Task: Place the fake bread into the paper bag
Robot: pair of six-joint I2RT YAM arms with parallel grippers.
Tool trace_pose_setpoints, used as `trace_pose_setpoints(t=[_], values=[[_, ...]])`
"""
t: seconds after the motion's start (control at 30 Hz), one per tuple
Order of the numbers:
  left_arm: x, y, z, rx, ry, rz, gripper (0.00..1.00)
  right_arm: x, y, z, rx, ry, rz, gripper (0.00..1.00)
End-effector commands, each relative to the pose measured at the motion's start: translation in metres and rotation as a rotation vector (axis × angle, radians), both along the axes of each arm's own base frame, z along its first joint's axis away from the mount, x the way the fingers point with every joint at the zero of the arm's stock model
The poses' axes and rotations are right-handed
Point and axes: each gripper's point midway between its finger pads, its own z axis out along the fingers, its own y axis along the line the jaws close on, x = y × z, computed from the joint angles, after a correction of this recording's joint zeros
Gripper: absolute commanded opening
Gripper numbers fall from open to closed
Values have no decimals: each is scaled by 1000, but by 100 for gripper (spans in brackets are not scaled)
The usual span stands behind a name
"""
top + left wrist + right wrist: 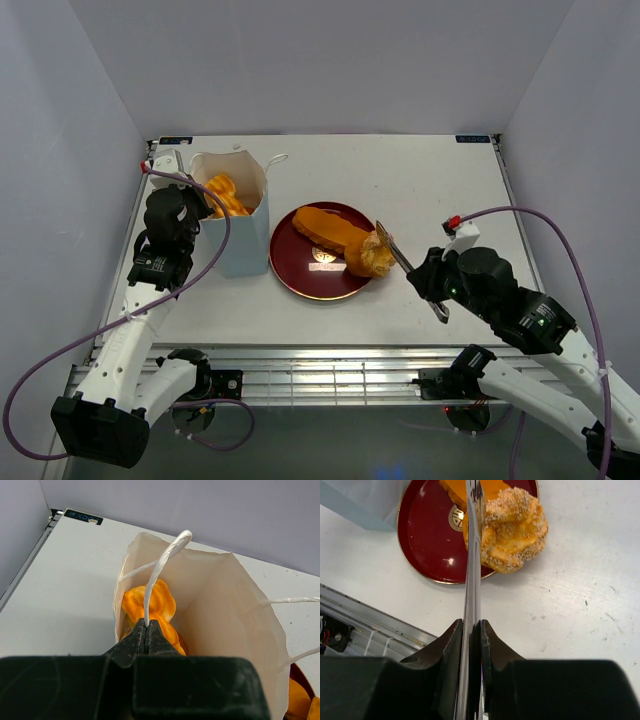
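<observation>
White upright paper bag [245,245], orange glossy pastries [225,195] inside, stands beside the dark red round plate [300,275]; the left end effector [146,635] pinches its cord handle [160,565]. Meanwhile the right end effector [472,630] clamps a slim metal tool [472,555] lying against the seeded golden bun [515,530] on the plate's rim.

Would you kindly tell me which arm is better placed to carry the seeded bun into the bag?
Right. The right gripper is shut on metal tongs whose tips reach the seeded bun at the edge of the plate. The left gripper is busy, shut on the cord handle of the paper bag.
</observation>
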Motion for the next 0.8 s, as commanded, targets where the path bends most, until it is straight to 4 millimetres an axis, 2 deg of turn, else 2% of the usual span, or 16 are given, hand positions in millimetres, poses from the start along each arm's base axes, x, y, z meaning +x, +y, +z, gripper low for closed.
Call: trace_pose_setpoints(t=[0.0,0.17,0.27,0.3,0.4,0.5,0.67,0.77], values=[[-3,-1,15,-15,-37,-13,0,-6,-9,-24,13,74,-73,8],[-2,-2,14,-15,-36,-16,0,-10,-12,-50,-17,124,-89,8],[-2,-3,13,-14,-32,-18,0,-14,-2,-69,-37,182,-43,8],[-2,-3,13,-14,-32,-18,0,-18,7,-72,-19,204,2,8],[-2,-2,13,-14,-33,-16,0,-21,34,-68,45,200,123,8],[-2,-2,13,-13,-31,-13,0,-23,56,-54,87,164,247,8],[-2,-2,13,-10,-32,-12,0,-14,70,-38,92,95,305,8],[-3,-2,13,-10,-32,-11,0,-10,76,-42,77,106,319,8]])
